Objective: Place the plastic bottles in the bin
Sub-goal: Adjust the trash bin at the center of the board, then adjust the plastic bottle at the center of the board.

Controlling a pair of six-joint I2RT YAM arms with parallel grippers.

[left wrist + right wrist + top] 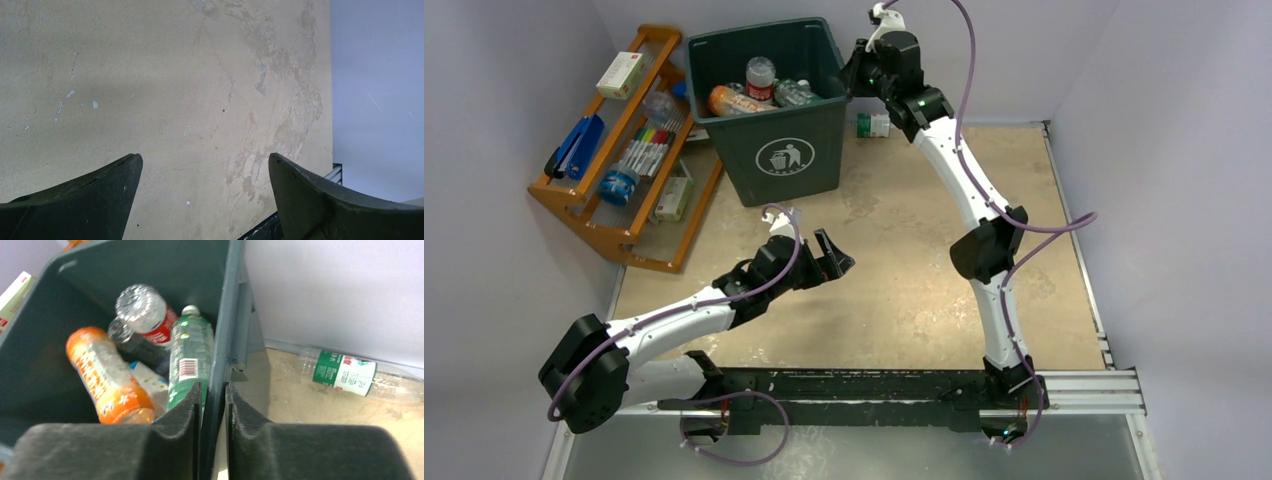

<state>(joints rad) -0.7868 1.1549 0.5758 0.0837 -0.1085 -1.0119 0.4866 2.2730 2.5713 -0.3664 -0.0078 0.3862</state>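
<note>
The dark green bin (784,155) stands at the back of the table. It holds an orange bottle (107,377), a red-labelled clear bottle (145,312) and a green-labelled one (190,357). Another green-labelled bottle (345,372) lies on the table to the right of the bin, near the back wall (874,125). My right gripper (214,390) straddles the bin's right wall (222,315), one finger inside and one outside, pinched on it (856,75). My left gripper (836,258) hovers open above bare table at mid-left, nothing between its fingers (205,160).
An orange wooden rack (614,150) with markers, boxes and a blue stapler leans at the far left beside the bin. Purple-grey walls close the table at the back and both sides. A black rail (874,385) runs along the near edge.
</note>
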